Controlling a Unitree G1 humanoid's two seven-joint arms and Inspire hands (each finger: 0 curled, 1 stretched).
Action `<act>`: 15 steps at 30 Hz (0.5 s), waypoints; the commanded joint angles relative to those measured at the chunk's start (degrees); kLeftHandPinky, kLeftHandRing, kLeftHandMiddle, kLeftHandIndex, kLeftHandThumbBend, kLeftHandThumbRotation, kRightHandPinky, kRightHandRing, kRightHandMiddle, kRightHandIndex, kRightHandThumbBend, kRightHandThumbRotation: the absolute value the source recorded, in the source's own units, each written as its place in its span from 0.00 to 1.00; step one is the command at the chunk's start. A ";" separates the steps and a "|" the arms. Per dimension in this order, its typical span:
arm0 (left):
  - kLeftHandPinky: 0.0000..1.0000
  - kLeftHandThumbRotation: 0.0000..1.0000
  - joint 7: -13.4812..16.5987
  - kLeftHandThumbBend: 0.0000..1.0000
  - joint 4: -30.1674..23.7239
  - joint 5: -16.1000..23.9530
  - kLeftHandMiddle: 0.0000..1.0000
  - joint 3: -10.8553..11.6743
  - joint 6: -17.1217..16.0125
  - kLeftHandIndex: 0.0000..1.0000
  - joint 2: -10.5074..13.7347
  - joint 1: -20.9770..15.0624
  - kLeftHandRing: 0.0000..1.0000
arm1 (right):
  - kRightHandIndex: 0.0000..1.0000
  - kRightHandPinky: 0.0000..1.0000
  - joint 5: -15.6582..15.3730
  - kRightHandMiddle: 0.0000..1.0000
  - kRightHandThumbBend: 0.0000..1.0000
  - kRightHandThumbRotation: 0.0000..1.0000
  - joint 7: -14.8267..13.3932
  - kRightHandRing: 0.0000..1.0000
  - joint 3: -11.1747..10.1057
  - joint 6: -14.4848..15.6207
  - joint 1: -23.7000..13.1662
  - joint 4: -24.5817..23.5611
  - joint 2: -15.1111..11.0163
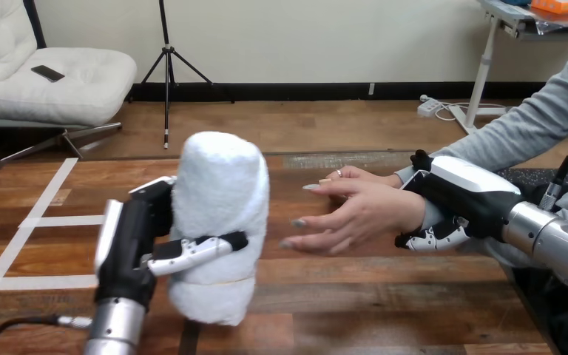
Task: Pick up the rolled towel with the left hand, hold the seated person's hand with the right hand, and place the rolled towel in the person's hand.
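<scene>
Gripping the towel (218,214) upright, L hand (127,248) has fingers wrapped round its middle; towel sits just left of the person's hand (355,211), not touching. R hand (458,194) fingers curl round the wrist (413,212), right of that hand.

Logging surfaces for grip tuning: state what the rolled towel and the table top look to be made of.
Rolled towel: white terry cloth by the look, nubby and matte, gripped by the left hand. Table: wood or a wood-look veneer, planks with visible grain in mixed browns, low sheen; which of the two cannot be told.
</scene>
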 commanded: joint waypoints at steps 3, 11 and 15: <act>0.27 0.00 -0.94 0.60 3.52 -1.64 0.38 -0.58 -4.21 0.41 -1.74 -10.25 0.32 | 0.29 0.16 2.85 0.27 0.39 0.12 0.43 0.21 -1.87 -0.94 -2.35 -0.86 1.08; 0.29 0.00 -1.23 0.59 8.40 -1.79 0.40 -0.68 -6.75 0.42 -2.85 -14.37 0.34 | 0.29 0.16 3.40 0.27 0.39 0.16 1.00 0.20 -1.99 -1.06 -1.95 -1.58 1.01; 0.29 0.00 -1.54 0.59 10.19 -2.22 0.40 -0.69 -6.75 0.42 -3.29 -16.05 0.34 | 0.29 0.16 3.55 0.27 0.39 0.18 1.14 0.20 -2.06 -1.17 -1.73 -1.87 0.96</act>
